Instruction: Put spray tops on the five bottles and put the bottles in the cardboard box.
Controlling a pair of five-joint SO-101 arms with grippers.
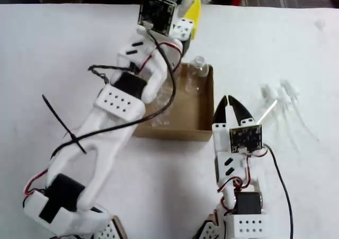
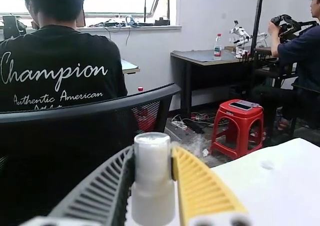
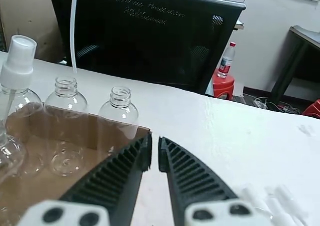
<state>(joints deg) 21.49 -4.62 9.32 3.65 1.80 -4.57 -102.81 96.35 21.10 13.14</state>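
Observation:
My left gripper, with one yellow finger, is at the table's far edge beyond the cardboard box, shut on a white spray top. The top's thin dip tube hangs down above the box. In the box stand clear bottles: one wears a spray top, and one has an open neck. Another open bottle stands at the box's far right corner; inside or outside, I cannot tell. Just right of the box my right gripper is open and empty.
Loose white spray tops lie on the white table to the right of my right gripper. A black office chair stands beyond the table's far edge. Black cables trail along my left arm.

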